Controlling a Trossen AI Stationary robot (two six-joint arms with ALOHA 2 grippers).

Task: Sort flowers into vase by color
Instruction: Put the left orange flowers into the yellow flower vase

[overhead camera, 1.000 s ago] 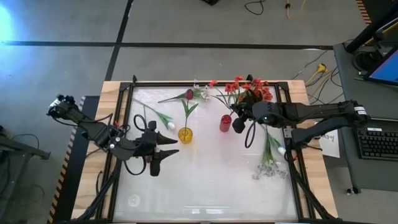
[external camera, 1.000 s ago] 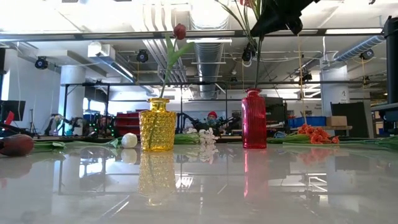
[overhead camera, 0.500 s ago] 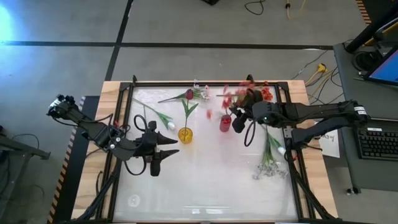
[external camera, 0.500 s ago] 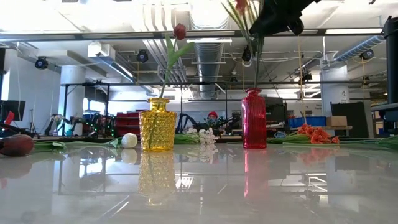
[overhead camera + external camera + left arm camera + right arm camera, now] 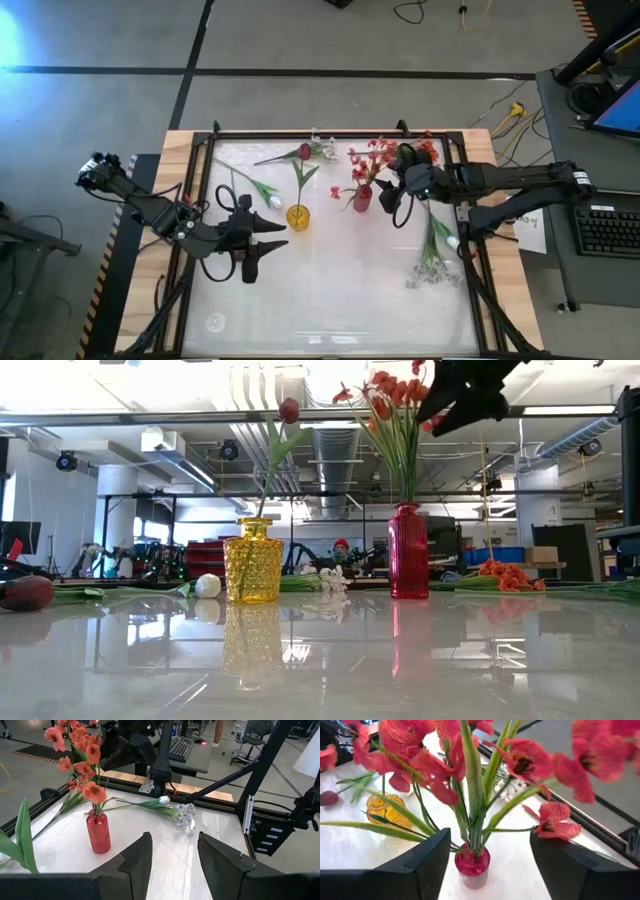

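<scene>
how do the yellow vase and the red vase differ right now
The yellow vase is squat, wide and bumpy; the red vase is slimmer and ribbed. The yellow vase holds one dark red tulip; the red vase holds a full spray of red-orange flowers. The open right gripper is beside the red vase; the left gripper is near the yellow one. Both stand upright on the table.

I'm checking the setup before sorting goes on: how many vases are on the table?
2. A yellow vase stands near the table's middle holding a dark red tulip; a red vase beside it, toward the right arm, holds a red-orange spray.
</scene>
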